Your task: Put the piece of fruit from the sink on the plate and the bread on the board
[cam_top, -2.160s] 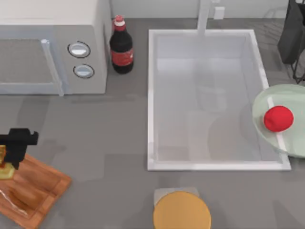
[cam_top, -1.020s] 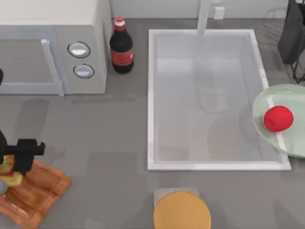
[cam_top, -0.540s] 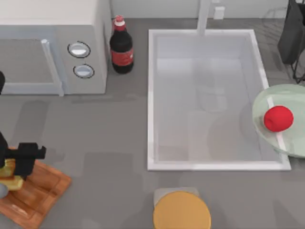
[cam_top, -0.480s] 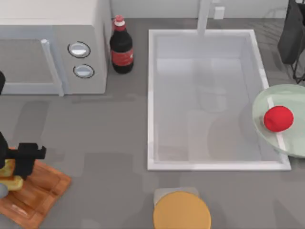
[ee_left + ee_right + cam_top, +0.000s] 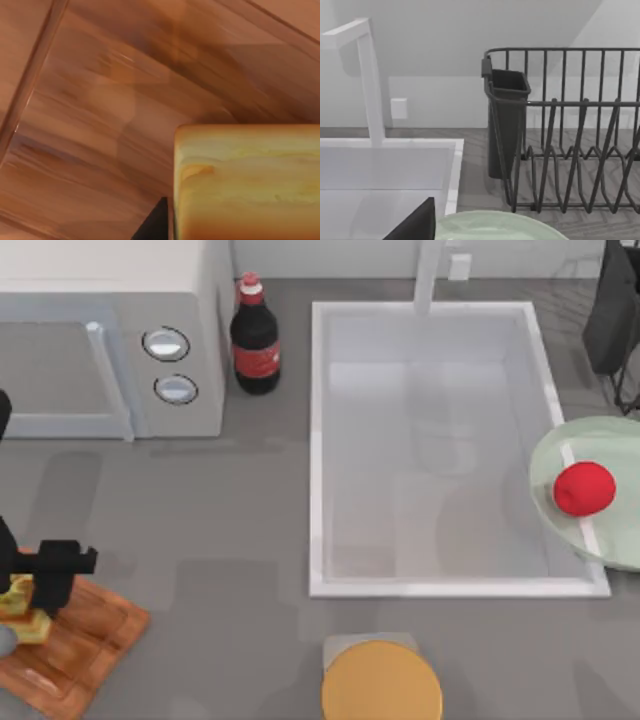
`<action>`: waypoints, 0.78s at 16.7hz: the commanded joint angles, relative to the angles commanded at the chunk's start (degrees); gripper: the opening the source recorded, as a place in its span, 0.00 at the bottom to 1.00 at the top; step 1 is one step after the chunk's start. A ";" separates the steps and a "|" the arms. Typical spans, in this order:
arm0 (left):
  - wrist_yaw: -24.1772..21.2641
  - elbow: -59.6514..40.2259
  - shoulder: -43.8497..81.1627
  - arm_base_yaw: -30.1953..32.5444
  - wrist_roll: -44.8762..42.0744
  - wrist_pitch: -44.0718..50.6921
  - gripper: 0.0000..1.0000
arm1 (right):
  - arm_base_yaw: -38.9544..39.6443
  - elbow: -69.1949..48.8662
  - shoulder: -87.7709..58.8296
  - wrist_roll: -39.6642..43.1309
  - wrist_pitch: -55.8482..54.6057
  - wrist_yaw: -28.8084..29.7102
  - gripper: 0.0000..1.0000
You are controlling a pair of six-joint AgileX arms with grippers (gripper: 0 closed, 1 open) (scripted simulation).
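The golden bread is between the fingers of my left gripper, which is shut on it low over the brown wooden board at the table's front left. In the left wrist view the bread sits close above the board's grain, with one dark finger against its side. The red piece of fruit rests on the pale green plate at the right, beside the pale sink. A dark part of my right gripper shows just above the plate's rim.
A microwave and a dark bottle stand at the back left. A round orange-yellow disc lies at the front middle. The faucet rises behind the sink. A dark dish rack stands at the back right.
My left gripper has carried the bread a little toward the table's front and lower over the board, and has hardly moved in the last half second. The fruit stays on the plate.
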State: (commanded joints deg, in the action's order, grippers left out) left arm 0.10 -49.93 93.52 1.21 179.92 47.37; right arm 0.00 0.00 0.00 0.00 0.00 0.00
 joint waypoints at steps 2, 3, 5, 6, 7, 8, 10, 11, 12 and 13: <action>0.00 0.00 0.00 0.00 0.00 0.00 0.98 | 0.00 0.00 0.00 0.00 0.00 0.00 1.00; 0.00 0.00 0.00 0.00 0.00 0.00 1.00 | 0.00 0.00 0.00 0.00 0.00 0.00 1.00; 0.00 0.00 0.00 0.00 0.00 0.00 1.00 | 0.00 0.00 0.00 0.00 0.00 0.00 1.00; 0.00 0.00 0.00 0.00 0.00 0.00 1.00 | 0.00 0.00 0.00 0.00 0.00 0.00 1.00; 0.00 0.00 0.00 0.00 0.00 0.00 1.00 | 0.00 0.00 0.00 0.00 0.00 0.00 1.00; 0.00 0.00 0.00 0.00 0.00 0.00 1.00 | 0.00 0.00 0.00 0.00 0.00 0.00 1.00; 0.00 0.00 0.00 0.00 0.00 0.00 1.00 | 0.00 0.00 0.00 0.00 0.00 0.00 1.00; 0.00 -0.02 -0.04 -0.02 0.00 0.01 1.00 | 0.00 0.00 0.00 0.00 0.00 0.00 1.00; 0.00 -0.02 -0.04 -0.02 0.00 0.01 1.00 | 0.00 0.00 0.00 0.00 0.00 0.00 1.00; -0.04 -0.02 -0.53 -0.01 -0.54 -0.11 1.00 | 0.00 0.00 0.00 0.00 0.00 0.00 1.00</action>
State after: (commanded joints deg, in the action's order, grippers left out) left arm 0.07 -49.95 92.99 1.19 179.37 47.26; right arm 0.00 0.00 0.00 0.00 0.00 0.00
